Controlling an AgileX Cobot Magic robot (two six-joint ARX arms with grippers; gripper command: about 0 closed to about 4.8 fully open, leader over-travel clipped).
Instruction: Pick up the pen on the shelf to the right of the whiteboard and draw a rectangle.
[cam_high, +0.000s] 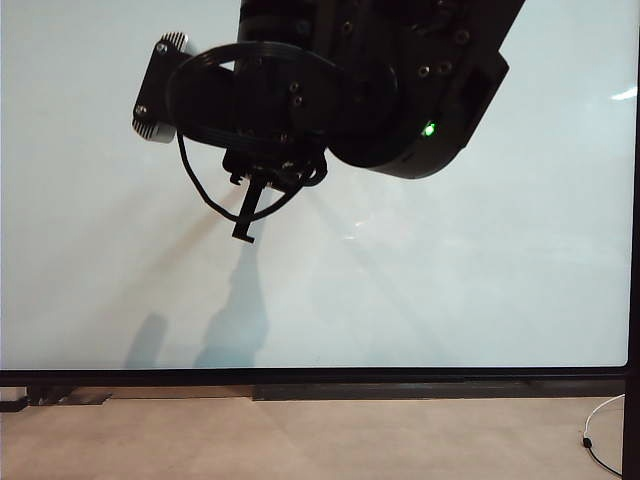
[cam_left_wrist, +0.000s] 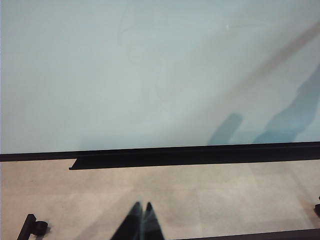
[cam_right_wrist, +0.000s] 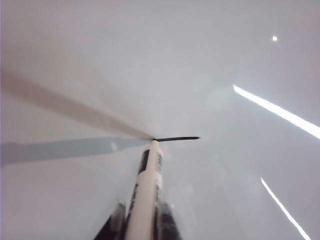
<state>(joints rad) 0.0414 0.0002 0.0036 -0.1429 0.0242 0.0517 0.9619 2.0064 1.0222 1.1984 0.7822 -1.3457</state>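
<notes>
My left gripper sits low at 6 o'clock off the whiteboard, jaws together, holding nothing. My right gripper is clamped on the pen, tip touching the board, short black line toward 3 o'clock.

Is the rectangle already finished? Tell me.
No: in the right wrist view only one short black stroke runs from the pen tip on the whiteboard.

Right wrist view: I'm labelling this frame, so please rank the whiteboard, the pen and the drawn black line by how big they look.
1. whiteboard, fills the view.
2. pen, enlarged by nearness to the camera, held in the right gripper.
3. black line, a short stroke at the pen tip.
</notes>
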